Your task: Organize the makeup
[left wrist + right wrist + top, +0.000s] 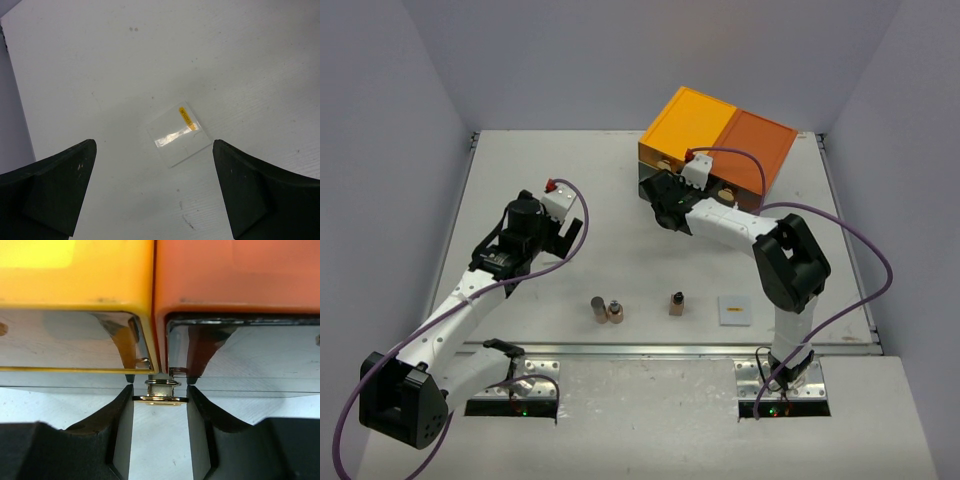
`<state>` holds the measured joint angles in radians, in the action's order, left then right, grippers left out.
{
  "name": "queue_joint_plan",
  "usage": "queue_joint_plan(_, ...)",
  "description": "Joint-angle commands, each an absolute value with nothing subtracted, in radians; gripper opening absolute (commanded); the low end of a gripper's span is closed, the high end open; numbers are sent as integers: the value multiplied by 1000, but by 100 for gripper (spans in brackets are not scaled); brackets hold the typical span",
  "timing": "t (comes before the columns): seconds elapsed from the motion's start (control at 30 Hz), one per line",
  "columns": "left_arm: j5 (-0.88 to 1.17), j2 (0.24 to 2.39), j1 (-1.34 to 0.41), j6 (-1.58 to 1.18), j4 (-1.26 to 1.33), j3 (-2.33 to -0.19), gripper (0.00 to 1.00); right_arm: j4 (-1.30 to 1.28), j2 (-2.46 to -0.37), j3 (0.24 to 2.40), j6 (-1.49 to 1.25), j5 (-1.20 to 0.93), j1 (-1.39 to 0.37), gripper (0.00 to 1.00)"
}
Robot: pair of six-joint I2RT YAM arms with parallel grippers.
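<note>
Of the makeup, three tiny brown bottles [616, 312] stood upright near the front edge of the tabletop [550, 160]. Two stood just beside each other, and the third stood apart to their right. Farther right lay the flat white square [734, 310], with an orange label in its middle, apart from the bottles. Both pincers were well away from these things.

At the far right of the tabletop sat the drawer chest [720, 135], its top yellow on the left half and orange on the right, with shiny fronts below. The right pincer [160, 387] was at that front, where the two colours met. It pinched a small gold clasp [160, 399], whose ends met the inner faces of its fingers [120, 430].

The left pincer [153, 142] hung over the left-middle of the tabletop, spread wide and holding nothing. In its wrist view another, clear square lay flat on the white surface ahead of the fingers, untouched.
</note>
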<state>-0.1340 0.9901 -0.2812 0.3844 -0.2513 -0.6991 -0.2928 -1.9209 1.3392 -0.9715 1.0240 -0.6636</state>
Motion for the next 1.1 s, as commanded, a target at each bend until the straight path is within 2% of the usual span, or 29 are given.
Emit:
queue_joint_plan(0.0,-121,985,-268,389,-218,-718,100,-275,-1904,1341,-951,1042,-660,4)
queue_joint_plan(0.17,-128,996,-267,390,-222,-721,100,-266,-1887,1331,-921,1002,-711,0)
queue_joint_plan(0.83,-96,1049,-265,374,-262,-744,100,-446,-1759,1219,-1148,1099,-961,3)
queue_joint_plan(0.97,-98,1127,-264,382,-267,-762,100,-475,-1753,1223,-1156,1069,-965,12)
queue_joint_plan(1.07,-94,1201,-260,404,-279,-782,100,-515,-1748,1239,-1140,1038,-966,41)
